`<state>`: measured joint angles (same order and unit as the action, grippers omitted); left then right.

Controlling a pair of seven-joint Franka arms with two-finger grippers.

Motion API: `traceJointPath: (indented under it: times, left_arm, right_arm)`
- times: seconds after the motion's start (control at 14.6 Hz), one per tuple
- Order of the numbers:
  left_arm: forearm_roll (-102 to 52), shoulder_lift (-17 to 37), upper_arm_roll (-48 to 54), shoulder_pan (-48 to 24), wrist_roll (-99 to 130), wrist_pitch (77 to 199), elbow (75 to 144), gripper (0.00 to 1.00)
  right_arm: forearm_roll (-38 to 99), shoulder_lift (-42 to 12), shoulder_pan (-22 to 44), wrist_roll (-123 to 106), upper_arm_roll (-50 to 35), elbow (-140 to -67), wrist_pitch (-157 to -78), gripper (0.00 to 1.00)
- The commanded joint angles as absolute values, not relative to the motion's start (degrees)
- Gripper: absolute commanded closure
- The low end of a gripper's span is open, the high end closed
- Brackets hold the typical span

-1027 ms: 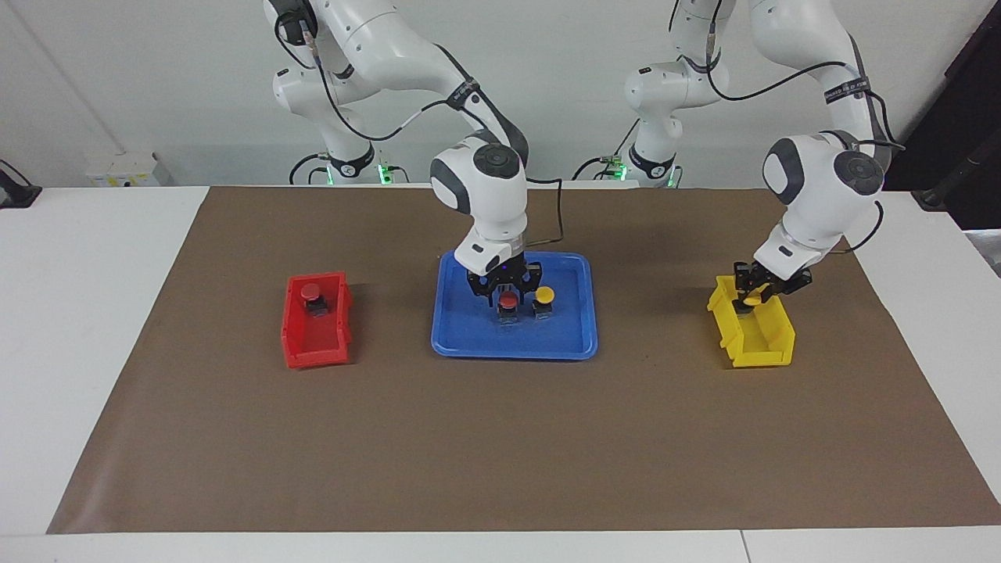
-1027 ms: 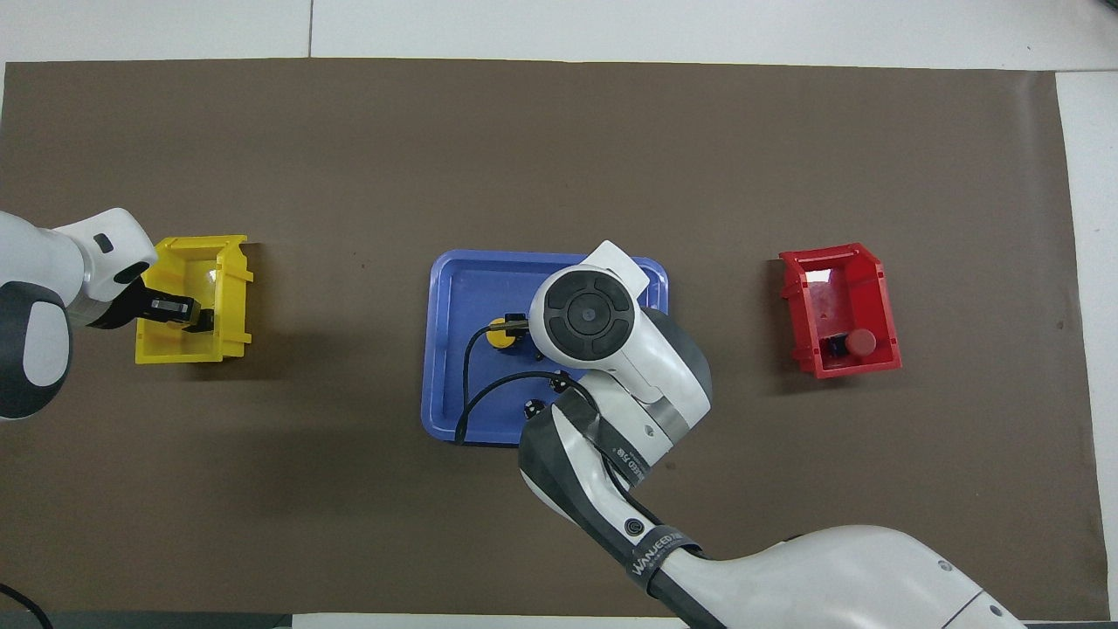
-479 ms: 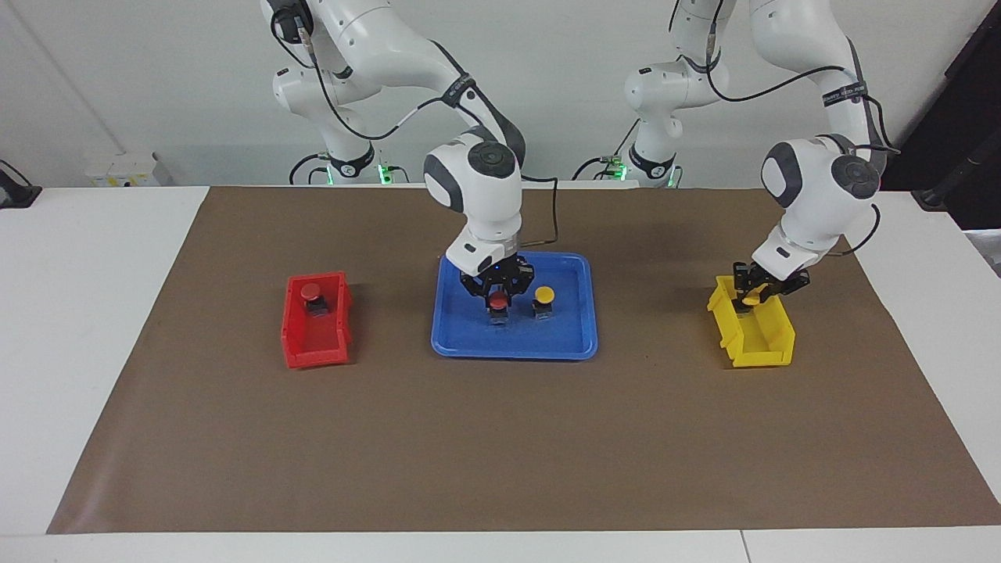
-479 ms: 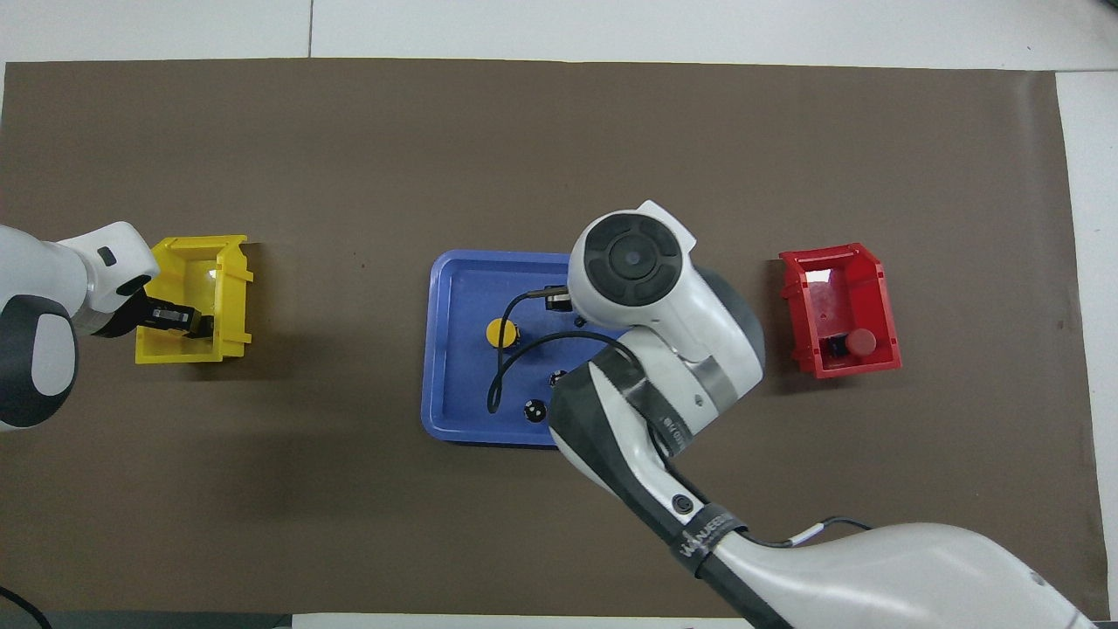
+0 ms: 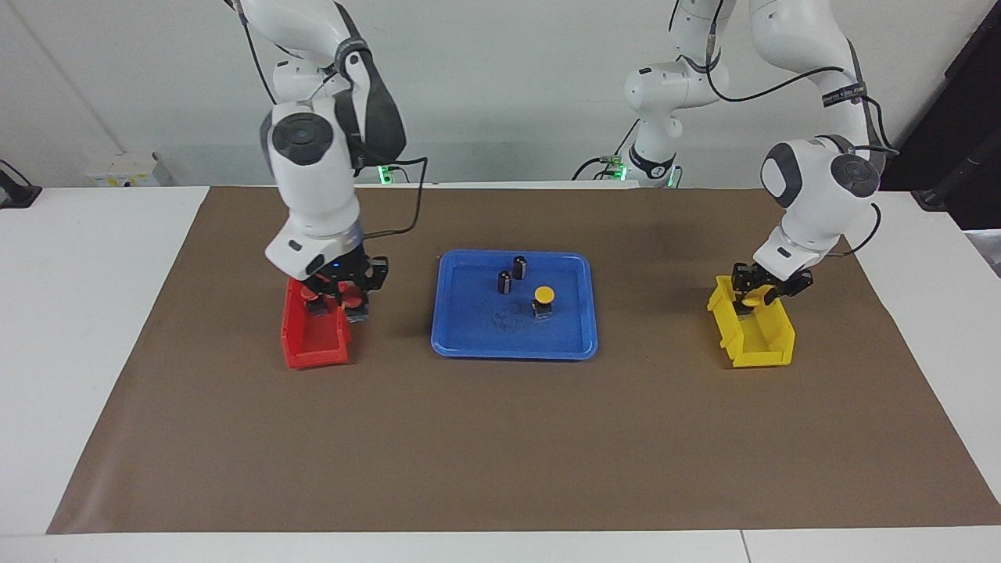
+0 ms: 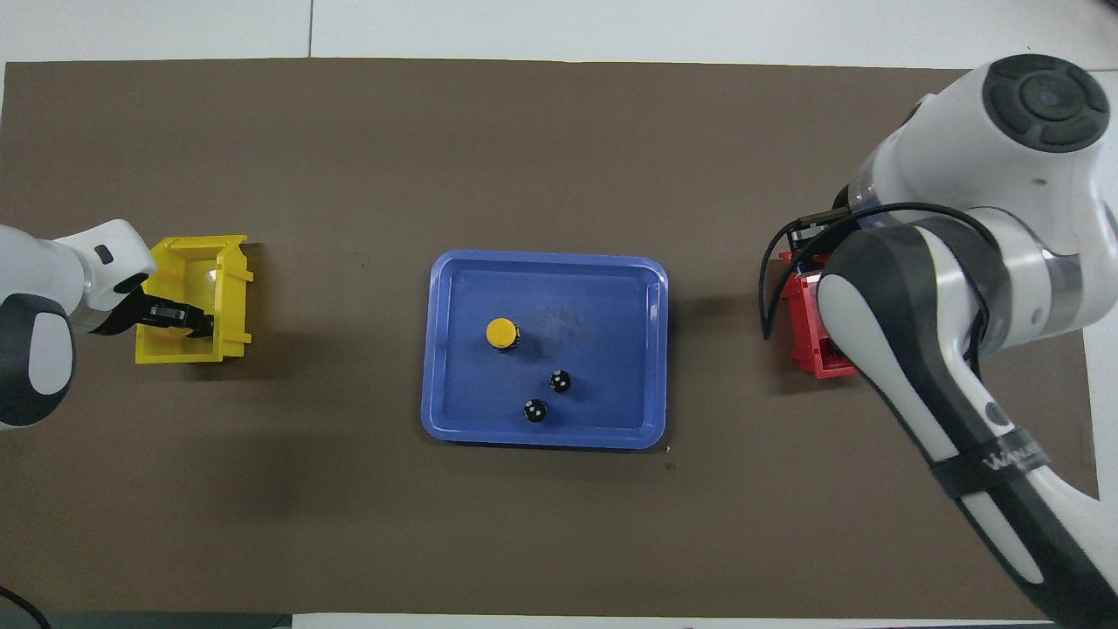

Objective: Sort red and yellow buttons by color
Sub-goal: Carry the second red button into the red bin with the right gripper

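Observation:
My right gripper hangs over the red bin's edge toward the tray, shut on a red button. Another red button sits inside that bin. In the overhead view the right arm covers most of the red bin. One yellow button stands in the blue tray. My left gripper hangs low over the yellow bin, at its end nearer the robots, with a yellow button at its tips.
Two small dark cylinders stand in the tray, nearer the robots than the yellow button. A brown mat covers the table between the bins and the tray.
My right gripper closed on the red button in the tray, lifted it and carried it across to the red bin. The left gripper stayed over the yellow bin.

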<state>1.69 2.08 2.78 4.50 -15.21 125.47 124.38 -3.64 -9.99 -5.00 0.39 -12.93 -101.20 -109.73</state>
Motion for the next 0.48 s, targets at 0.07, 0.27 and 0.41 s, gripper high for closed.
traceJointPath:
  times: [0.07,0.27,0.41]
  left_arm:
    - [2.7,1.1,2.9,4.4,-15.0,113.0,115.1,0.30]
    - [2.6,-1.7,4.5,1.3,-7.7,107.6,111.1,0.00]
    - [2.2,-1.4,5.0,-5.4,4.8,107.8,108.8,0.00]
  right_arm:
    - [-2.5,-8.5,-8.5,-4.7,-13.9,-106.6,-114.8,0.61]
    - [-2.2,-6.5,-10.1,-5.0,-13.9,-113.4,-121.7,0.61]
    - [-2.2,-5.1,-10.1,-5.1,-13.9,-117.9,-125.5,0.61]
